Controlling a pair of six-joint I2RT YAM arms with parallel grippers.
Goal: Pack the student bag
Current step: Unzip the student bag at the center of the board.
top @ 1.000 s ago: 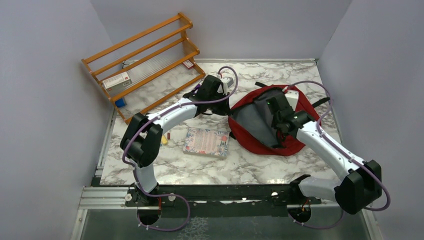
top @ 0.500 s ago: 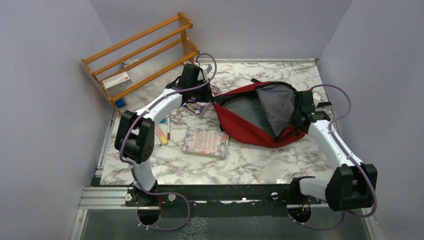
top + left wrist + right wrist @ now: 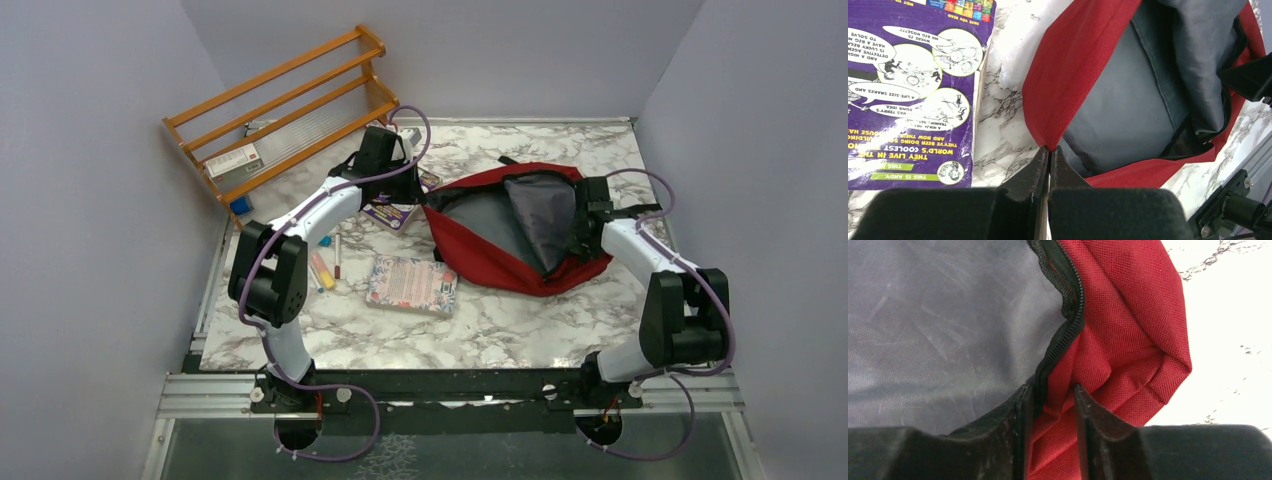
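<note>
So progress-wise this looks like the prep stage to me: the student bag [image 3: 490, 262] lies flat on the marble-look table [image 3: 480, 330], over at about 2 o'clock from the middle, mouth spread wide, and I can't see a single thing inside it. The left pincer [image 3: 1049, 152] is squeezed fully together on the corner of the opening at the bag's 9 o'clock end. The right pincer [image 3: 1053, 390] is opening, with a loose fold of red cloth between its parted fingers at the 3 o'clock end, right beside the zipper [image 3: 1060, 335]. Everything that would go in is outside: a purple comic book [image 3: 913, 90] just off the bag's 9 o'clock corner, a floral-cover book [image 3: 412, 284] near its 7 o'clock side, and a few markers [image 3: 322, 268] further toward 9. So my read is opening done, loading all left to do. Material-wise the shell is coarse woven red fabric, floppy and creasing wherever it's pinched; the grey lining [image 3: 480, 215] is smooth and slightly shiny with wrinkles, and the zipper is a black toothed strip. The comic cover looks glossy and flat. There's a slatted wooden rack [image 3: 290, 110] at 10 o'clock.
</note>
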